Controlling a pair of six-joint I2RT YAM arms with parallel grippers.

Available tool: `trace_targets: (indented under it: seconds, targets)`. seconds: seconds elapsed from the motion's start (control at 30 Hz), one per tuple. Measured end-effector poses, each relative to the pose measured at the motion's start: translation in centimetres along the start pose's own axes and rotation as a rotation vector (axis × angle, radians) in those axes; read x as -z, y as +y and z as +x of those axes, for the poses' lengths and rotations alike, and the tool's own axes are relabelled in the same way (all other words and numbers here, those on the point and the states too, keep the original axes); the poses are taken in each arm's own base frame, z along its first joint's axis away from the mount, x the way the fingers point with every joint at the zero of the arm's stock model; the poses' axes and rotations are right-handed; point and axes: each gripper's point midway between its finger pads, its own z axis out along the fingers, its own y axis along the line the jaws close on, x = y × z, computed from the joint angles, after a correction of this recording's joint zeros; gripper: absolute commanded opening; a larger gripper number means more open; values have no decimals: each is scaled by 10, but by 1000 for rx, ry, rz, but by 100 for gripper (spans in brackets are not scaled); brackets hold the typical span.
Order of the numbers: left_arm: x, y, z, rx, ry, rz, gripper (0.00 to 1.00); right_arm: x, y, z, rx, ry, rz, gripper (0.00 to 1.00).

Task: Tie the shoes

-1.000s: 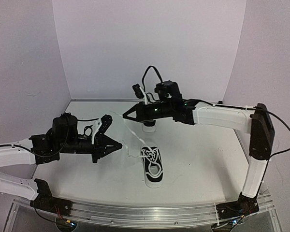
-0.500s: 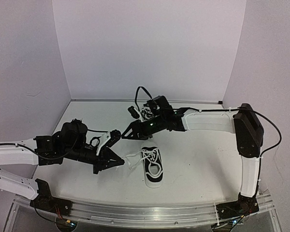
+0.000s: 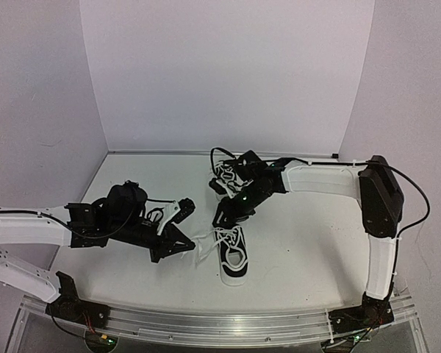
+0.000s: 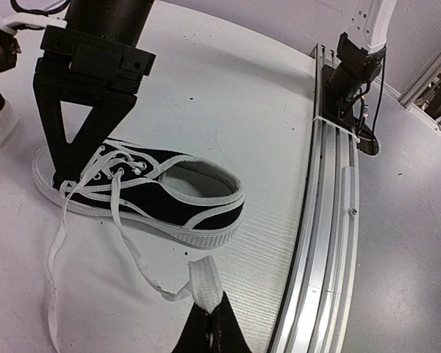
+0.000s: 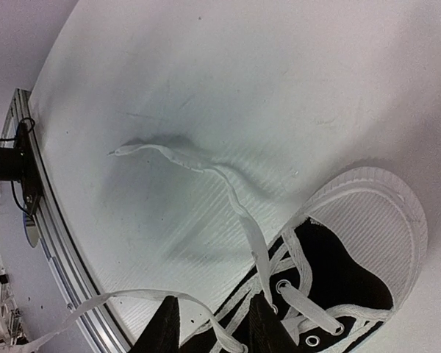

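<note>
Gathering the two lace ends of the near shoe (image 3: 233, 259) is, in our judgement, the step in hand. This shoe lies on the counter (image 3: 316, 243) between the two arms, with its toe away from the bases. Its laces are threaded but loose, and no knot is made yet. The second shoe (image 3: 222, 179) stands further back, partly hidden behind the right arm.

The left jaws are fully shut on the flat tip of one lace end (image 4: 204, 283), which runs from them back to the eyelets. The right jaws hang low over the front of the near shoe, partly open, and we see nothing held between them.

For the next move, we think the right jaws must reach the other lace end (image 5: 184, 158), which lies free on the counter just beside the shoe. They must close on it without catching the crossed laces.

The right wrist view shows this free lace and the gap between the fingers (image 5: 162, 332), which the top view does not show clearly. The left wrist view shows the pinch on the lace tip. The top view alone shows how both arms and both shoes lie together.
</note>
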Motion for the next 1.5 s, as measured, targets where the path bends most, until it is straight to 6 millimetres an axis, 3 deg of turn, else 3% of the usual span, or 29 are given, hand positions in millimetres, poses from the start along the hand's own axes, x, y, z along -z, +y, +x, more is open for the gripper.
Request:
trace_targets:
  seconds: [0.17, 0.37, 0.47, 0.97, 1.1, 1.33, 1.5]
  targets:
    - [-6, 5, 3, 9, 12, -15, 0, -8, -7, 16, -1, 62, 12, 34]
    - [-9, 7, -1, 6, -1, -21, 0, -13, -11, 20, 6, 83, 17, 32]
    - [-10, 9, -3, 5, -9, -32, 0, -15, -13, 23, 5, 93, 22, 36]
    - [-15, 13, -4, 9, -4, -44, 0, -13, -20, 18, 25, 81, 73, 34]
    - [-15, 18, -5, 28, -10, -75, 0, -13, -21, 20, 33, 90, 73, 27]
    - [-18, 38, -19, 112, -71, -175, 0, -15, -22, 25, 44, 110, 68, 1]
    - [-21, 54, -26, 206, -107, -246, 0, -15, -21, 25, 49, 112, 65, 0]
